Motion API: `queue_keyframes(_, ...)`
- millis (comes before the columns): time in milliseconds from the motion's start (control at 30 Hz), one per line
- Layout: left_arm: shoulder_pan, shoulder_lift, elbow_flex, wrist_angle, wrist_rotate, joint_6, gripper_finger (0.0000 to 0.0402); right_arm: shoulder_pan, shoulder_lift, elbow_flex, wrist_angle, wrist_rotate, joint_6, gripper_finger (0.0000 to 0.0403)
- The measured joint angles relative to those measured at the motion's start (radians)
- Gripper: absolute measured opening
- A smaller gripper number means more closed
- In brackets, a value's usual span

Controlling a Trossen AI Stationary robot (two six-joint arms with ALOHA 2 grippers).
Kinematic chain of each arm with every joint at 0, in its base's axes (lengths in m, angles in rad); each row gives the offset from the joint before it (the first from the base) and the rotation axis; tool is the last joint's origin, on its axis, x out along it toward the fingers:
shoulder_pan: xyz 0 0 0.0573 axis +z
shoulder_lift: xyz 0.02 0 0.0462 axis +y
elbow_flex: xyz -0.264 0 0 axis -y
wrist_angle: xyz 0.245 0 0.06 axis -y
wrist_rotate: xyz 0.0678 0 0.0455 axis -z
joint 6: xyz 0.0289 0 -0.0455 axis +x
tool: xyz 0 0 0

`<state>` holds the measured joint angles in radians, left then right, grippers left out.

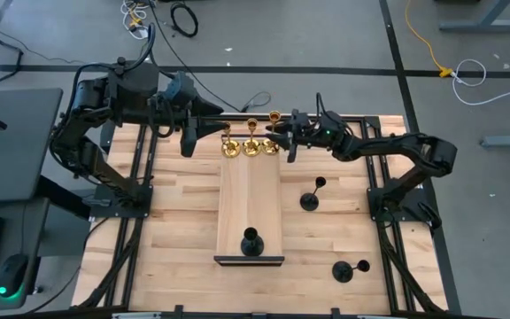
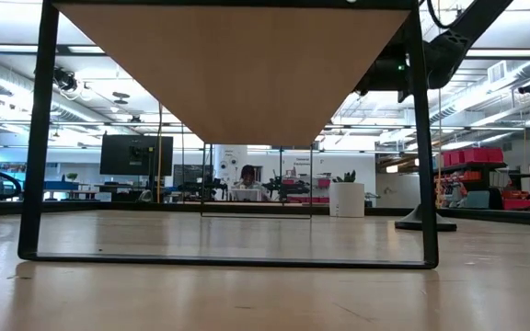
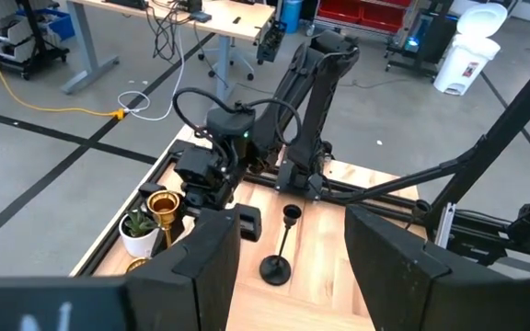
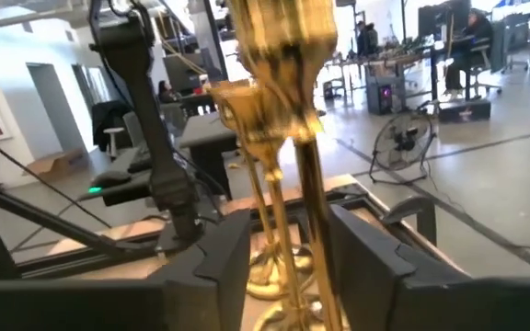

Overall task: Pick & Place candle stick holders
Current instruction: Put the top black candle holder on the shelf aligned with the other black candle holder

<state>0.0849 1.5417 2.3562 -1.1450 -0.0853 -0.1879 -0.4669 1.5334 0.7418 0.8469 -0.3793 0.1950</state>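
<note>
Hand on the right [image 1: 283, 140] at gold row, fingers apart.
I see nearest gold holder [image 4: 288, 138] standing btwn them; left hand [image 1: 187, 137] open, opposite side.

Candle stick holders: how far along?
Done: three gold holders stand in a row at the board's far end, one black holder at its near end. In hand: right gripper, fingers apart, by the rightmost gold one. Left: two black holders off the board. Left gripper waits, open.
</note>
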Motion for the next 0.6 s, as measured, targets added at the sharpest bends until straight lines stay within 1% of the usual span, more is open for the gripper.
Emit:
queue_keyframes(200,0.000,0.000,0.000,0.000,0.000,-0.002,0.0197,-0.004,-0.081,0.000,-0.110,-0.004,-0.009,0.0175)
queue_keyframes(400,0.000,0.000,0.000,0.002,0.000,-0.003,0.0197,-0.028,-0.203,0.000,-0.279,-0.004,-0.067,0.0180)
queue_keyframes(500,0.000,0.000,0.000,0.009,0.000,-0.003,0.0197,-0.043,-0.273,0.000,-0.405,-0.003,-0.081,0.0180)
queue_keyframes(600,0.000,0.000,0.000,0.008,0.000,-0.003,0.0197,-0.054,-0.350,0.000,-0.573,-0.003,-0.086,0.0181)
